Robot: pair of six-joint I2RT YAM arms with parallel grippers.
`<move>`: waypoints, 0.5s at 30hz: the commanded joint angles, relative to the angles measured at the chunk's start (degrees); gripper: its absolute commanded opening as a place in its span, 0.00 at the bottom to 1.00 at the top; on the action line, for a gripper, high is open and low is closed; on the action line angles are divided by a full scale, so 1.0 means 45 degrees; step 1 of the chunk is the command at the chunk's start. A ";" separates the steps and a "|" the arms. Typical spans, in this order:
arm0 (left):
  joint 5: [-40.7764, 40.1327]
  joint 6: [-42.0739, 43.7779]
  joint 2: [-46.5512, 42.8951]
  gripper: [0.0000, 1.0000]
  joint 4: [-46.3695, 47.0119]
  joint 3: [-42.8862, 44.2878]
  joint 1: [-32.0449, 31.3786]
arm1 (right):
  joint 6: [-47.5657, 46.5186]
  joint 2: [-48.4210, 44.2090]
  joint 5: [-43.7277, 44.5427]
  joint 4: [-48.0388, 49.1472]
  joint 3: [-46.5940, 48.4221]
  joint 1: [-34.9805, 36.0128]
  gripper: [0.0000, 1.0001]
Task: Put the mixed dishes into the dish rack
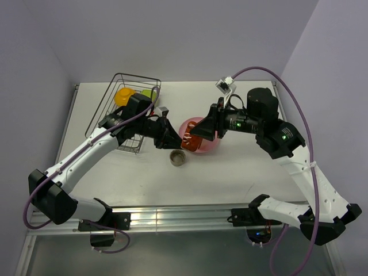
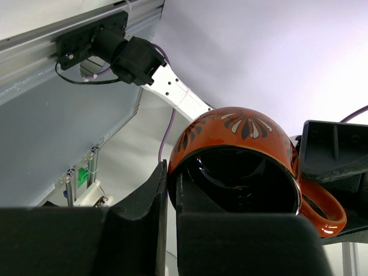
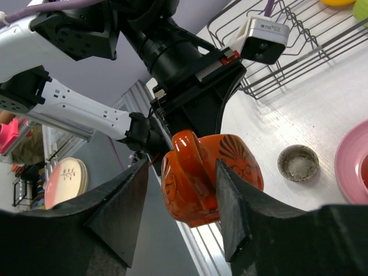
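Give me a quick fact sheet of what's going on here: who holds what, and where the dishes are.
Left gripper: shut on the rim of the mug, holding it in the air
Right gripper: open, fingers either side of the mug's handle
In dish rack: orange-yellow bowl, yellow-green bowl
On table: pink plate, small grey dish

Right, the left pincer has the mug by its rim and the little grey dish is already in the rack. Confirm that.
One thing is off. The left pincer does grip the mug by its rim, but the little grey dish is not in the rack: it sits on the table outside it, as the top view shows.
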 commanded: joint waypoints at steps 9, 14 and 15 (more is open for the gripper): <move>0.0866 -0.0759 -0.0569 0.00 0.1503 0.0085 -0.0351 | -0.0456 0.0084 0.0102 0.0695 -0.0142 0.0295 0.50; 0.0944 -0.0876 -0.0550 0.00 0.1678 0.0007 -0.0371 | -0.0690 0.0104 0.0180 0.0500 -0.0240 0.0276 0.46; 0.0925 -0.0896 -0.0550 0.00 0.1698 0.0007 -0.0390 | -0.0788 0.0085 0.0219 0.0461 -0.0259 0.0276 0.46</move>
